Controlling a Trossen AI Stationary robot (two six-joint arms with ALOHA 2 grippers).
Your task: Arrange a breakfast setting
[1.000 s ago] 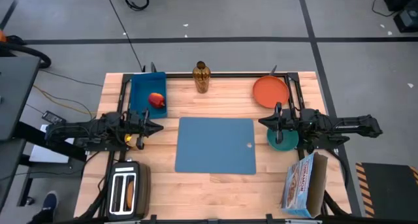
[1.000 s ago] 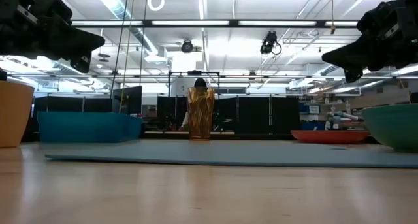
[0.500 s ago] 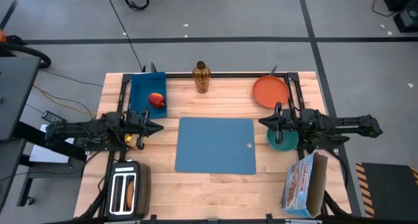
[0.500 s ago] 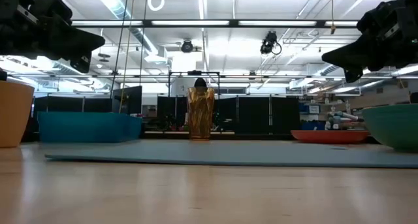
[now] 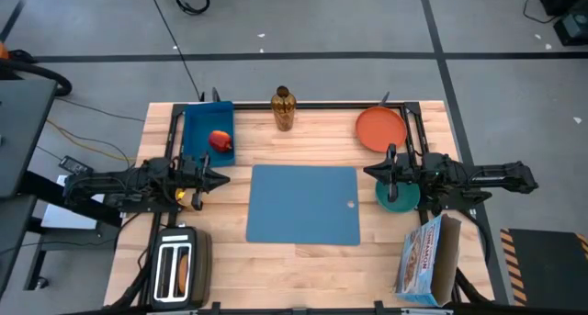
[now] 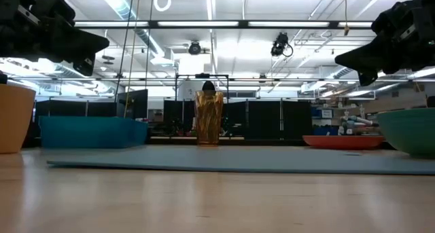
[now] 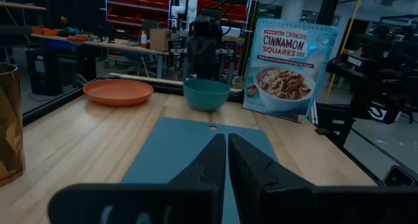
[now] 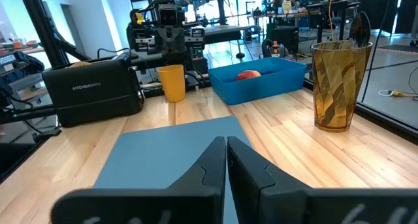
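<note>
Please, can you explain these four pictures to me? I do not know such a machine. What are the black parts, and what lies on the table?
It is a robot with two dark arms at a wooden table. One camera looks down from above, one looks level along the table, and one sits on each wrist. The left hand and the right hand hang above the table, both shut and holding nothing. Between them lies a blue placemat. Around it are an orange plate, a teal bowl, a blue bin with a red apple, an amber glass, a toaster and a cereal box.

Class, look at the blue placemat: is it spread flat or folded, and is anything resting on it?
Spread flat. The placemat lies as one full rectangle on the table, and no object rests on it.
</note>
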